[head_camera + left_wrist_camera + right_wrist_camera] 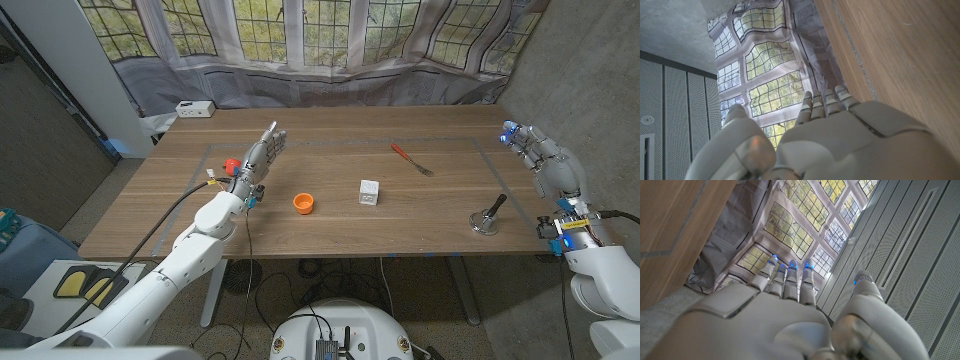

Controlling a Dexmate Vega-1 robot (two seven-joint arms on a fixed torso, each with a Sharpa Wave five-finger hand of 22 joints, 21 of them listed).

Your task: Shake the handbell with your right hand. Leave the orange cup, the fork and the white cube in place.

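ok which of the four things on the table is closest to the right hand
The handbell, standing upright near the table's right edge, just inward of the right hand. The fork, white cube and orange cup sit farther left.

On the table [330, 228], the cube [369, 192] sits at centre, the cup [304, 203] just beside it at nine o'clock, the fork [411, 160] near at one o'clock, the handbell [488, 217] well apart at four o'clock, toward the right hand [541, 153].

Left hand [258, 158] and right hand [540, 152] both raised, fingers [272, 137] extended, holding nothing
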